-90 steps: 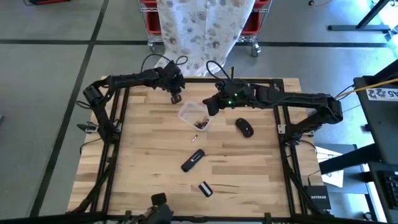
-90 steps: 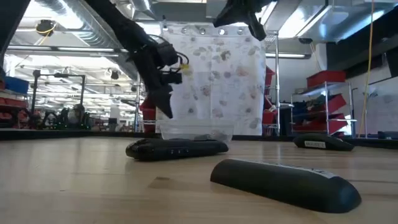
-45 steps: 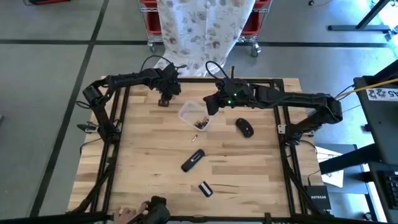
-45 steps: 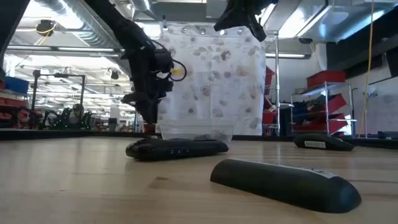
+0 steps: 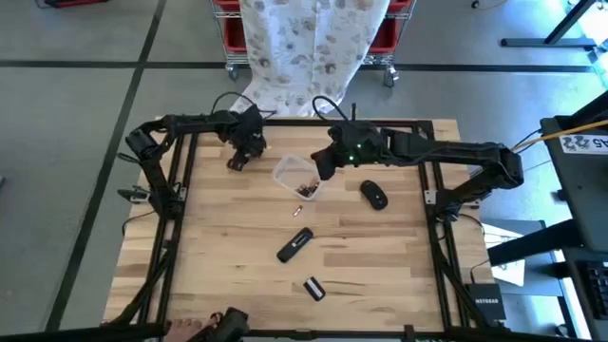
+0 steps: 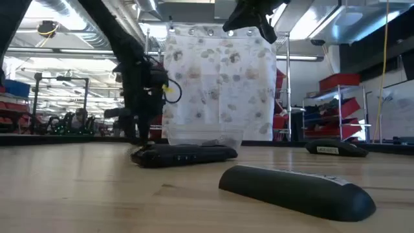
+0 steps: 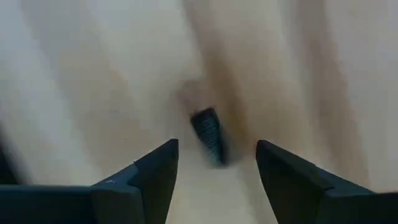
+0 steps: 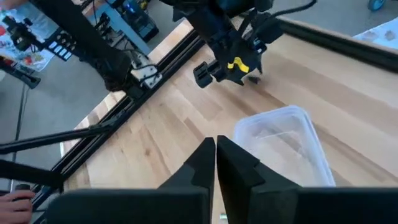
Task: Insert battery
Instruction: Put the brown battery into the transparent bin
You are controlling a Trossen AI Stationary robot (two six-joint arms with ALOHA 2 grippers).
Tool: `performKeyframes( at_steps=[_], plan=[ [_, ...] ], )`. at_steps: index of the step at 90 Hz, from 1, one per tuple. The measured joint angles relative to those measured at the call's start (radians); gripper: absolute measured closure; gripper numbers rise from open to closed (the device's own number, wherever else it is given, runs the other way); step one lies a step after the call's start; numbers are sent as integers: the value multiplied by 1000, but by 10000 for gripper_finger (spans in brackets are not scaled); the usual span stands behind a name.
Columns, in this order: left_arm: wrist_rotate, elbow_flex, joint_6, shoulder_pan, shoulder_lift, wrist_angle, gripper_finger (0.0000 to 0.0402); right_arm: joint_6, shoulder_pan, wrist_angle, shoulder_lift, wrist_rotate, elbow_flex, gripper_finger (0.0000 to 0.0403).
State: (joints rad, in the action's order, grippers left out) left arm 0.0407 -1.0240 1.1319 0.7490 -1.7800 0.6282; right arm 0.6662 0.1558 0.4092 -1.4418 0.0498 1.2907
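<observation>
Two arms over a table (image 5: 209, 247)
Left gripper (image 5: 236, 161) is spread wide; right gripper (image 5: 323, 171) is pinched tight. One tub (image 5: 297, 178), several batteries (image 5: 297, 211), three black pieces.

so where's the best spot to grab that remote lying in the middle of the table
Probably across the narrow width of the remote, near its middle, coming straight down from above. It lies flat on the wooden table, long and slim, angled diagonally, so the tool's fingers should line up crosswise to that axis. Its long sides look free; the loose battery and the cover piece lie apart from it.
</observation>
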Motion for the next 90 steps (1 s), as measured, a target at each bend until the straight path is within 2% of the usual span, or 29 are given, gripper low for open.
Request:
performKeyframes(
  at_steps=[15,30,43,49,59,76,90],
  plan=[
    [3,50,-121,-63,4,-1,269,-18,0,21,0,-8,0,402],
    [3,54,-391,-117,3,7,330,-46,0,20,0,-8,0,402],
    [15,54,-658,-127,2,6,350,-74,2,20,0,0,0,402],
    [24,54,-750,-119,2,7,349,-87,2,19,0,2,0,402],
    [61,55,-819,-98,17,27,333,-99,2,15,0,2,0,402],
    [138,64,-937,-45,76,127,285,-127,2,16,0,2,0,402],
    [168,63,-973,-23,114,110,242,-152,2,17,0,3,0,402]
  ],
)
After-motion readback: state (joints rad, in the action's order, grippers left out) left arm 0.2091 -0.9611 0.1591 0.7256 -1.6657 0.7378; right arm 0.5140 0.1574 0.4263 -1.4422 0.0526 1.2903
